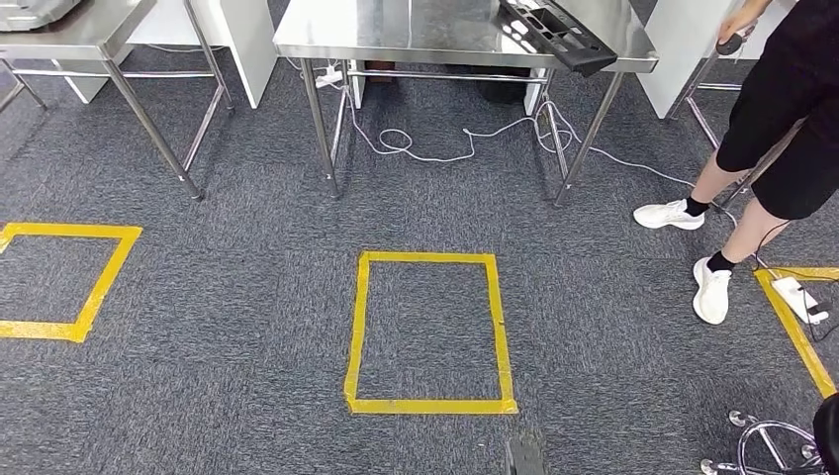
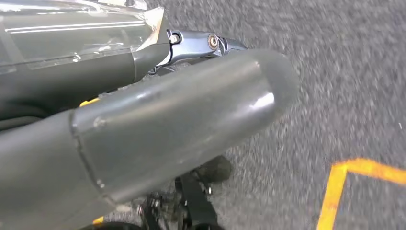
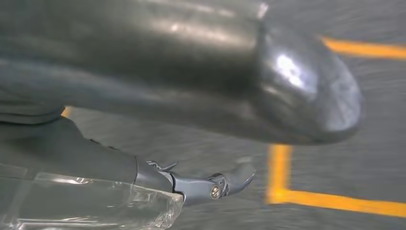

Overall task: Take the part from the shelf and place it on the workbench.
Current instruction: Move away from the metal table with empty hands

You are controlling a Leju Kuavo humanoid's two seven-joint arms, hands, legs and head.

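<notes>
Left hand (image 2: 158, 139) hangs over the grey carpet (image 1: 247, 297) with its thumb and dark fingers (image 2: 210, 43) loosely apart and nothing between them; the right hand (image 3: 191, 81) hangs the same way, slack and holding nothing.

What I take to be the part (image 1: 559, 35), a black slotted piece, lies on the steel table (image 1: 396, 45) straight ahead, near that table's right corner; one end juts past the front edge. If this is the workbench, the placing looks done, but that overhang is the weak spot; a knock to the table leg or a brush from an arm could tip the piece onto the floor.

Under the table a white cable (image 1: 445, 148) loops across the carpet; a foot catching it could drag on whatever it feeds, or upset the robot's balance. A person (image 1: 782, 119) stands just right of the table, close to the jutting end, with a power strip (image 1: 801, 297) by their shoes; a turn or step that way risks contact. A yellow tape square (image 1: 425, 406) marks the floor in front; a stool base (image 1: 777, 445) sits low on the right, another thing to clip when stepping back.
</notes>
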